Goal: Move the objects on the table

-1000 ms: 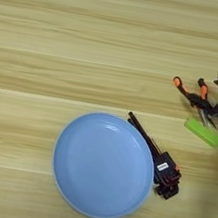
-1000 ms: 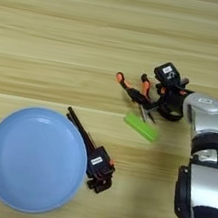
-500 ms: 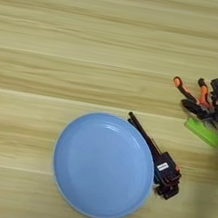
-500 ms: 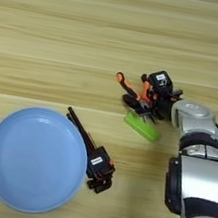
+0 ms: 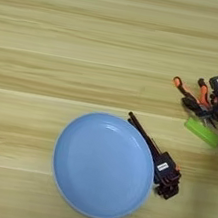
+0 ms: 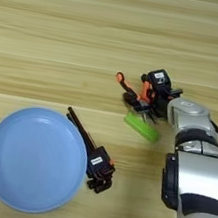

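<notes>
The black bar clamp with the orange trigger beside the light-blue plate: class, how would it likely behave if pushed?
The black bar clamp looks rigid, so it would probably slide as one piece. Its bulky head sits at one end, so a push on the thin bar would likely pivot it. Lying flat, it seems unlikely to roll.

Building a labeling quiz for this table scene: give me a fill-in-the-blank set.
1. The bar clamp lies just to the ____ of the plate.
2. The plate's colour is light ____.
3. The end effector is at the ____-handled pliers.
4. A bright ____ object lies beside the pliers.

Missing words: right; blue; orange; green
</notes>
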Controlling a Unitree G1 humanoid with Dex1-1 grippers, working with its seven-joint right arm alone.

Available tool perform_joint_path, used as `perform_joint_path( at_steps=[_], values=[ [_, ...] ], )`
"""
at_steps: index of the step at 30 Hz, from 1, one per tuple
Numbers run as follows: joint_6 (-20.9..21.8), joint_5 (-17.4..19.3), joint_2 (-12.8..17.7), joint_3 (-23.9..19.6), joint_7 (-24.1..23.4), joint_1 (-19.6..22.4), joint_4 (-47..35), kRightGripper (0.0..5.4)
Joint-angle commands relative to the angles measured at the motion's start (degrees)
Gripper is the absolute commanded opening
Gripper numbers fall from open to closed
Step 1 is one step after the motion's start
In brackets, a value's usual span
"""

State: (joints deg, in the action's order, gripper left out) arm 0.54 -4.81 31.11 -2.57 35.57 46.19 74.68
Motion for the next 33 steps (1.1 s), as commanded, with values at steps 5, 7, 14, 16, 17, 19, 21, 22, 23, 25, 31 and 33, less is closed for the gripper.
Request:
perform_joint_path(
  at_steps=[5, 7, 14, 16, 17, 19, 21, 22, 23, 25, 31, 33],
  values=[
    [-1.74, 0.99, -0.30, -1.08, 0.61, 3.94, -1.03, 5.38],
    [-1.83, 0.79, -0.49, -1.00, 0.64, 3.66, -0.89, 5.38],
    [-2.42, 0.72, -0.79, -1.34, 1.09, 3.31, -0.50, 5.38],
    [-2.41, 0.62, -0.81, -1.32, 1.23, 3.24, -0.50, 5.38],
    [-2.39, 0.54, -0.81, -1.27, 1.25, 3.21, -0.51, 5.23],
    [-2.35, 0.41, -0.83, -1.20, 1.22, 3.15, -0.51, 5.00],
    [-2.24, 0.21, -0.97, -1.02, 1.22, 3.04, -0.52, 4.91],
    [-2.19, 0.13, -1.02, -0.96, 1.24, 3.00, -0.52, 4.74],
    [-2.15, 0.08, -1.07, -0.92, 1.26, 2.96, -0.53, 4.66],
    [-2.00, -0.06, -1.15, -0.79, 1.23, 2.89, -0.56, 4.45],
    [-1.50, -0.32, -1.25, -0.38, 1.36, 2.74, -0.68, 3.91],
    [-1.37, -0.34, -1.27, -0.27, 1.32, 2.72, -0.70, 3.69]
  ],
)
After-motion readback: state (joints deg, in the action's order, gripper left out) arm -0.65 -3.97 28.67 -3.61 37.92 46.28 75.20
